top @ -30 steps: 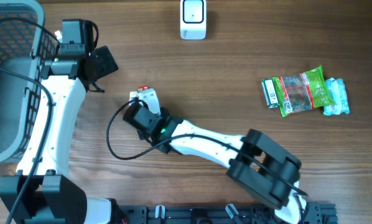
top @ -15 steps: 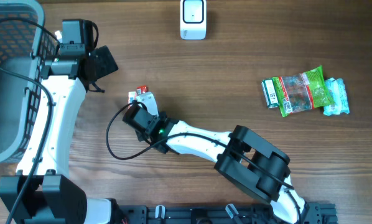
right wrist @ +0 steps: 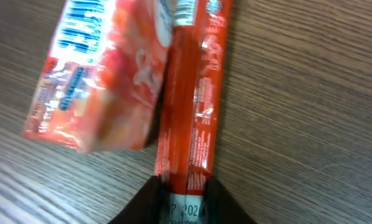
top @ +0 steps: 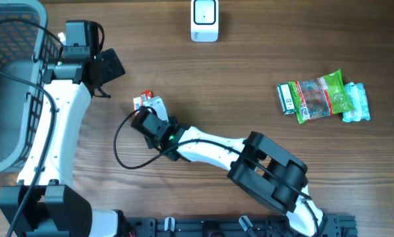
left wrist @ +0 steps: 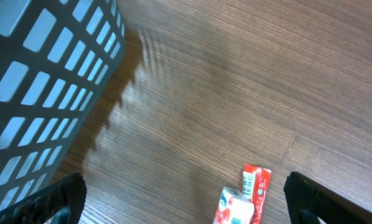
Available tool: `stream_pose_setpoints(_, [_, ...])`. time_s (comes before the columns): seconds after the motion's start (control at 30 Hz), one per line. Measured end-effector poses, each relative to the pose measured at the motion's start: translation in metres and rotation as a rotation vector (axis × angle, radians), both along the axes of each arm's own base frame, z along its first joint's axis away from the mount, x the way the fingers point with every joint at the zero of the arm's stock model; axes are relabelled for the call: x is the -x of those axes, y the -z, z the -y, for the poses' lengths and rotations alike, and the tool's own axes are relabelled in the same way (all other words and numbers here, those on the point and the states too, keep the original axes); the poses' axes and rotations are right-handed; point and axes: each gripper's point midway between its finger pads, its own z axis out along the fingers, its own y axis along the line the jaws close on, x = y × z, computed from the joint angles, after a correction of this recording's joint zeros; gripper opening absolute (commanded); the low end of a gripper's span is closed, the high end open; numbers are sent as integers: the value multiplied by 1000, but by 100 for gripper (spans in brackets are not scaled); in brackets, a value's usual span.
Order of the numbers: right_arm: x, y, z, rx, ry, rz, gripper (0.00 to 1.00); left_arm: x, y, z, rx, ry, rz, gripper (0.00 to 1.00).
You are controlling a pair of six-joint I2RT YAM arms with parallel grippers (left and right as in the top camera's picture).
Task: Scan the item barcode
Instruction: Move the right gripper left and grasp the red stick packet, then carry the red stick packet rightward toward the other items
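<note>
The right claw [right wrist: 183,198] was pinching the near end of a narrow red stick packet [right wrist: 192,118], its two dark fingers [right wrist: 142,202] pressed against either side of the wrapper. The packet lay flat on the wooden tabletop [right wrist: 310,93], running straight away from the claw. A softer orange pouch [right wrist: 102,81] lay against the stick packet's left edge, slightly tilted, with blue bars of print near its far end; the print was too blurred to read.

From overhead, the right claw [top: 149,107] sat left of the tabletop's middle, its white arm stretching back towards the lower right. The red stick packet [top: 144,99] showed just beyond its tip.

The left claw [top: 109,67] was spread wide and held nothing. It hung near the upper left, just beside a grey slatted basket [top: 12,99], and apart from the packets. In its own wrist view the left claw [left wrist: 185,202] had one finger in each lower corner, with the red stick packet [left wrist: 256,182] and the orange pouch [left wrist: 234,210] lying on the wood between them, nearer the right one.

A white scanner [top: 204,20] stood at the far edge, well apart from both claws. A cluster of green and clear snack packets [top: 323,97] lay far to the right
</note>
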Motion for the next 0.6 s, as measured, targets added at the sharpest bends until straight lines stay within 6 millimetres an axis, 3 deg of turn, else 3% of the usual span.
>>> stream_pose_setpoints(0.1, [0,1,1,2,-4,-6,25,0,0,0,0,0,0,100])
stream_pose_setpoints(0.2, [2,1,0,-12,3,-22,14,0,0,0,0,0,0,100])
stream_pose_setpoints(0.23, [2,1,-1,-13,3,-22,6,0,0,0,0,0,0,100])
stream_pose_setpoints(0.4, [1,0,4,6,5,-27,4,0,0,0,0,0,0,100])
stream_pose_setpoints(0.5, [-1,-1,28,70,35,-61,4,0,0,0,0,0,0,100])
stream_pose_setpoints(0.6, [-12,-7,71,158,79,-104,4,0,0,0,0,0,0,100])
